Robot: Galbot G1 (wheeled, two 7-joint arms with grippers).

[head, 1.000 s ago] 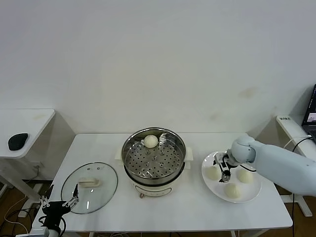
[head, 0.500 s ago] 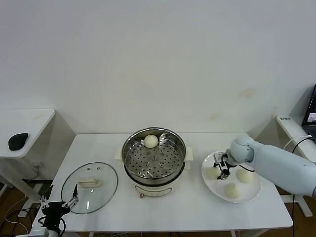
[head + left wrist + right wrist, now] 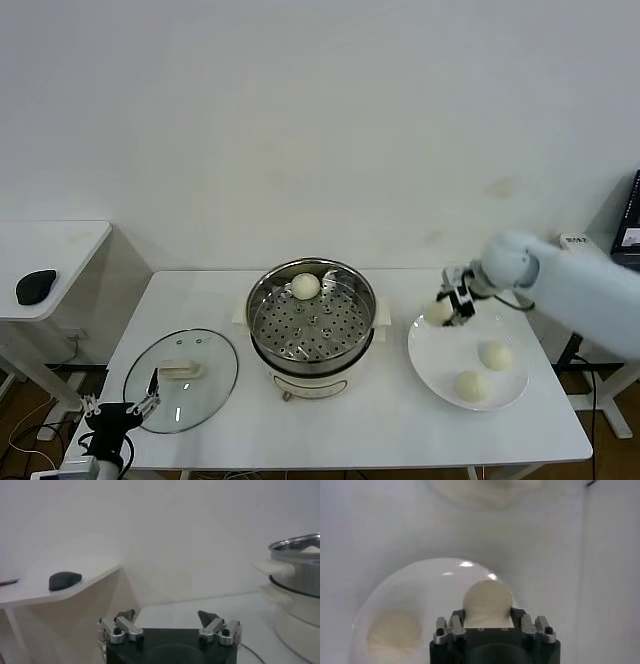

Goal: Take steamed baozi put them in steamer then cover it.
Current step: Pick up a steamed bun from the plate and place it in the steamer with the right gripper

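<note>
One baozi (image 3: 437, 311) pinched in right gripper (image 3: 446, 308) above plate (image 3: 440, 359) (two left), left gripper (image 3: 118, 411) spread, parked low.

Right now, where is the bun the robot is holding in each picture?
Head view: the held baozi sits in the right gripper, above the white plate's left rim.
Left wrist view: not in it.
Right wrist view: the baozi fills the middle, over the plate.
Shared landmark: the plate.
</note>
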